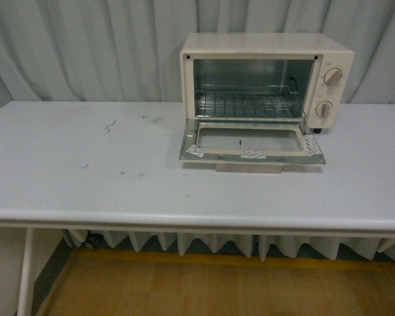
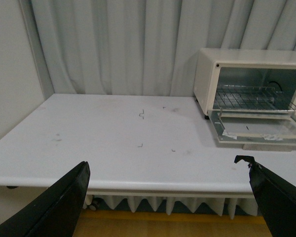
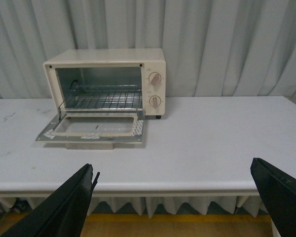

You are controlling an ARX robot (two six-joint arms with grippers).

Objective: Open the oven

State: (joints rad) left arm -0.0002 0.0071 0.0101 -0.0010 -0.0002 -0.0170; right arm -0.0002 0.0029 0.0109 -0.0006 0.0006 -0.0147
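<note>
The oven (image 1: 266,79) sat at about one o'clock on the surface (image 1: 85,178), back against the curtain (image 1: 79,46). Its door (image 1: 250,143) already lay folded down flat toward the robot, the glass panel facing up and the rack (image 1: 247,104) bare inside. The two knobs (image 1: 332,76) were on the oven's right face.

Neither arm showed in the front view. The left pincer (image 2: 167,197) stood wide, empty, well short of the surface's near edge, with the oven off at two o'clock. The right pincer (image 3: 180,197) was likewise wide and empty, the oven at eleven o'clock.

By my judgement the opening was done and the arms were parked clear. The next move would call for nothing beyond holding clear of the door.
</note>
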